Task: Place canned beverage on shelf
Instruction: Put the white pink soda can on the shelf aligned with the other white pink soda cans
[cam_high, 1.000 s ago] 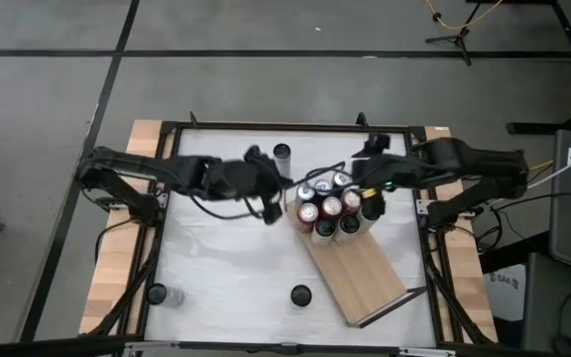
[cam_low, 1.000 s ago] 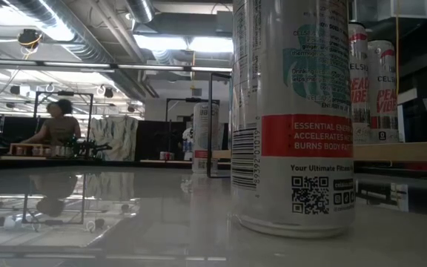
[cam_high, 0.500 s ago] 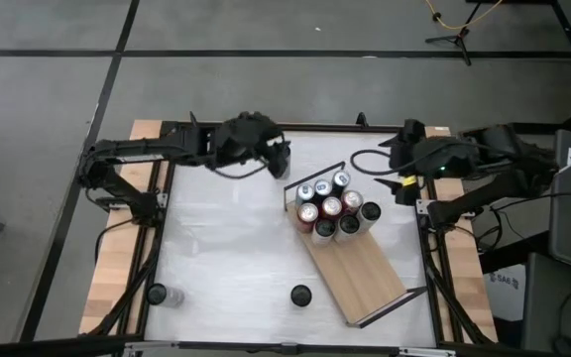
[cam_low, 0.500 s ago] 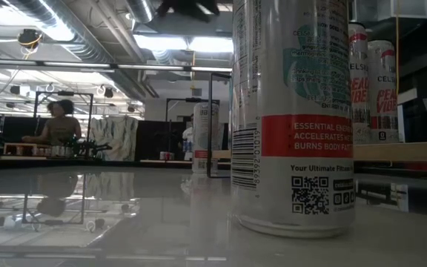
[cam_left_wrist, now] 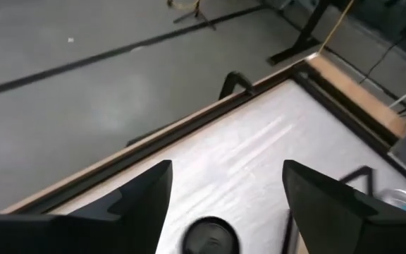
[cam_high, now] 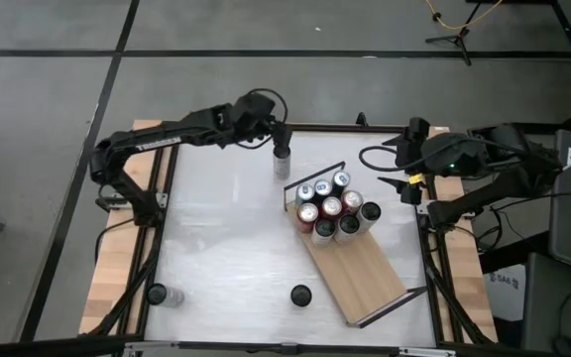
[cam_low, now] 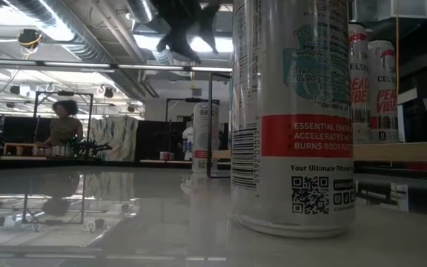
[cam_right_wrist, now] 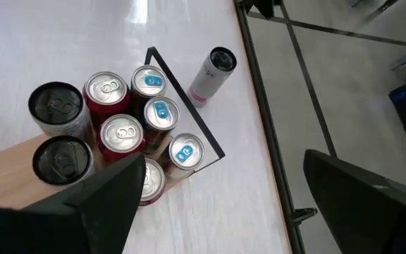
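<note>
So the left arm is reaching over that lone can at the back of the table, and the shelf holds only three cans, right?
Not three: the high view shows nine cans bunched at one end of the shelf. The rest holds: the left gripper hangs over the lone can at the back, fingers open.

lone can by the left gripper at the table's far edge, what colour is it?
The lone can is white, shading to pink at the base, with a black top; the right wrist view shows it best.

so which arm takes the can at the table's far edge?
Left. The left gripper hangs open right above that can, which shows between its fingers in the wrist view. The right gripper is open too, off by the table's right edge.
</note>
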Robot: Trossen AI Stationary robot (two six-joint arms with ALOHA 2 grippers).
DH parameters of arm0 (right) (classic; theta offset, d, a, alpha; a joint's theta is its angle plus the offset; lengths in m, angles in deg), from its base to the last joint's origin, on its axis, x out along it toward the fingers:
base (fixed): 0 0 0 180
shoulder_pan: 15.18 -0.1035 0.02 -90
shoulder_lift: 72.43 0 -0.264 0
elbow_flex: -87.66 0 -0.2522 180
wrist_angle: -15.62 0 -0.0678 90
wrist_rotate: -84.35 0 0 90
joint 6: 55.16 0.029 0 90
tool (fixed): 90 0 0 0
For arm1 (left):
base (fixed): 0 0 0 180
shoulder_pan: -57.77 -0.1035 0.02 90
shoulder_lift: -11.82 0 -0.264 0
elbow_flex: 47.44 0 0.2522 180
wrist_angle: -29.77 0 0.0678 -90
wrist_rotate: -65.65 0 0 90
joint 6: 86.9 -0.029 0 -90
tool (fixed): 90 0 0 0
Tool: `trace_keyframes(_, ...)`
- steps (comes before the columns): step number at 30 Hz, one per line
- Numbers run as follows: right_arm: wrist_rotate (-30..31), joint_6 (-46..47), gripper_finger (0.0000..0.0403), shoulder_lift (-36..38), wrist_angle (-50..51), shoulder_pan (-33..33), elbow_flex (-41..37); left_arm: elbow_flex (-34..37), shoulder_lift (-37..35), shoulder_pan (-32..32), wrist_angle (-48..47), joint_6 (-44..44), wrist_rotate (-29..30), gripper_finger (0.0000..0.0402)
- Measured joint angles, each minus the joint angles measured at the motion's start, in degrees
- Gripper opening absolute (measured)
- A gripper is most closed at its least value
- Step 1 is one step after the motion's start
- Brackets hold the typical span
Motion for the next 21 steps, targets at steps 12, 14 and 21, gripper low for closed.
trace_keyframes(12, 0.10, 0.00, 0.0374, -0.63, 0.16, 0.00, -0.02, 0.00, 5.96, -2.77, -1.95, -0.04, -5.67, 0.0264)
trace_keyframes(14, 0.11, 0.00, 0.0374, -0.63, 0.16, 0.01, -0.02, 0.00, 6.77, -2.44, -3.72, -0.07, -5.46, 0.0264)
trace_keyframes(21, 0.13, -0.04, 0.0374, -0.65, 0.19, 0.01, -0.02, 0.00, 8.29, -1.14, -7.11, -0.15, -5.33, 0.0264)
